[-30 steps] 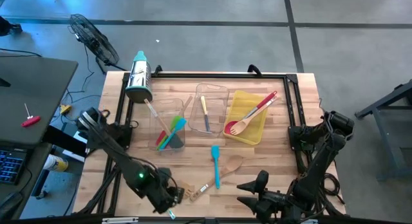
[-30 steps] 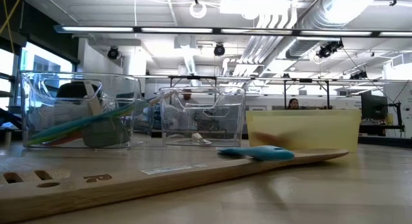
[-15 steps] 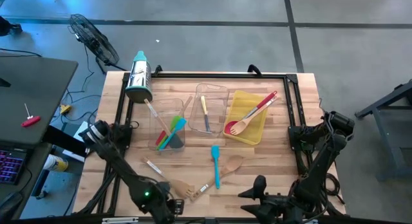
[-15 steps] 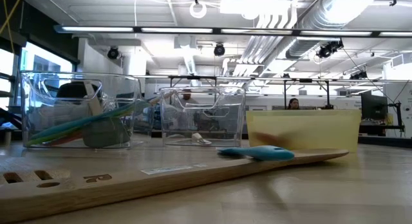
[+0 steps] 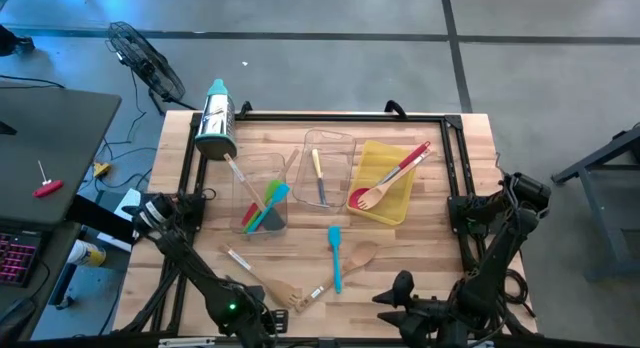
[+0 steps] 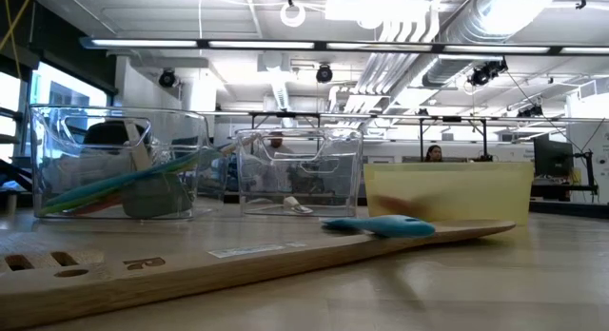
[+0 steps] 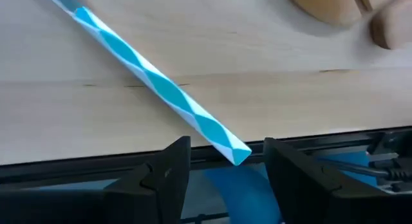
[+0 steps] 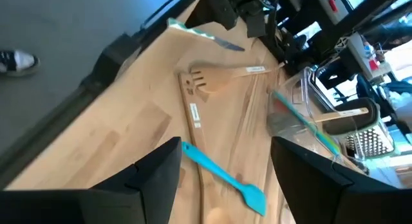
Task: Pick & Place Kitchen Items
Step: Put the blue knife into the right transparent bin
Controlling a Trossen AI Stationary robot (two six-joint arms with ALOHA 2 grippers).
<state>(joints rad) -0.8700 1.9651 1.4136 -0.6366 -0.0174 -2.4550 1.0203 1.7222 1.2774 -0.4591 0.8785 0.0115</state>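
At the near left edge of the counter point(image 5: 420, 248), the left hand point(image 7: 225, 165) sits low with its fingers spread. The tip of a blue-and-white striped handle point(image 7: 161, 89) reaches into the gap between them. The handle probably belongs to one of the small knives. It lies flat on the wood and slants away from the hand, and neither finger is pressing on it yet. The step in hand looks like picking up this utensil.

To do that well, the hand should slide farther along the handle, so the fingers close on a solid length and not just the tip. It also needs to turn so the fingers cross the slanted handle squarely. The handle is thin and lies flat, so the fingertips must come right down to the wood, or they will close over it.

Just right of it lies a wooden fork point(image 5: 285, 293), close enough to be nudged. Farther right, a teal spatula point(image 5: 335, 253) and a wooden spoon point(image 5: 362, 256) lie loose mid-counter.

Beyond them stand two clear bins point(image 5: 262, 168) and a yellow bin point(image 5: 395, 203), each already holding utensils.

The right hand point(image 8: 225, 159) waits at the near right edge, with its fingers wide apart and nothing in them.
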